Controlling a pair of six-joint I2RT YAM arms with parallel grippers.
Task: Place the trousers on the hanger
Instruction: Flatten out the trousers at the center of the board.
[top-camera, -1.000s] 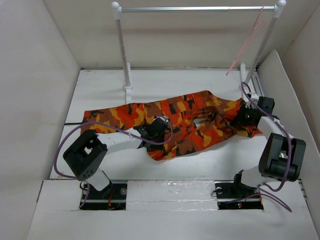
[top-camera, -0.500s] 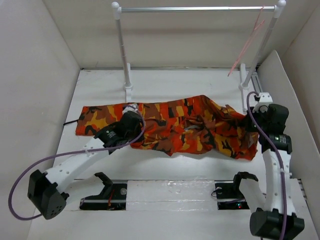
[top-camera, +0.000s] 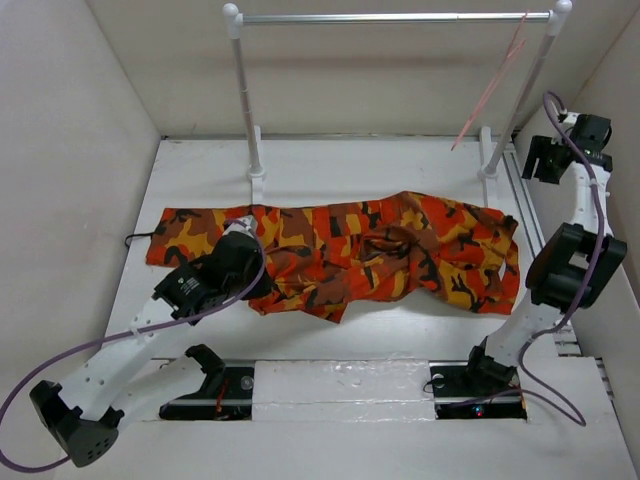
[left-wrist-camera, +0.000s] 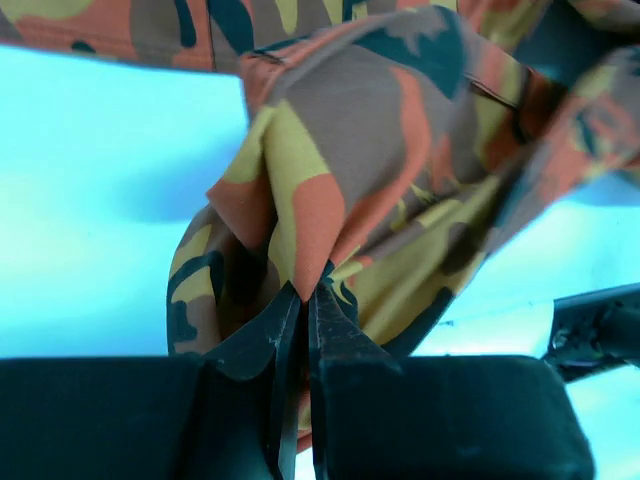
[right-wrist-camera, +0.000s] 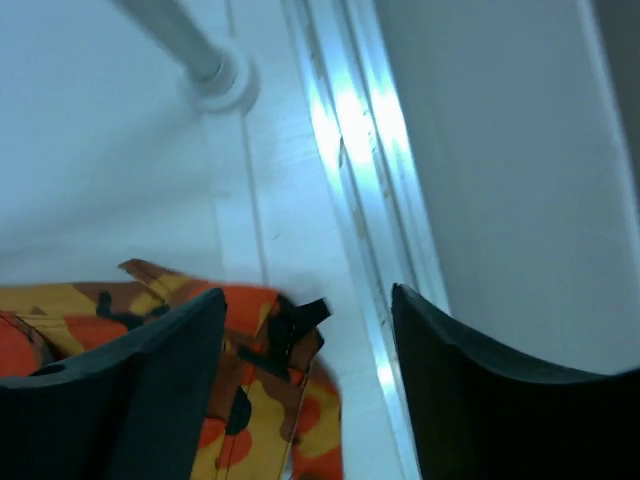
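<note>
We clamp a fold of the trousers (left-wrist-camera: 400, 150) in our left gripper (left-wrist-camera: 305, 295); our right gripper (right-wrist-camera: 308, 300) stands apart, empty, above the trousers' end, the hanger (top-camera: 489, 92) near it.

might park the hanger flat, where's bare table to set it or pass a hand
Bare: table strip between rack posts and trousers; also near-right strip in front of them. Crowded: middle band, where left gripper pinches them.
</note>
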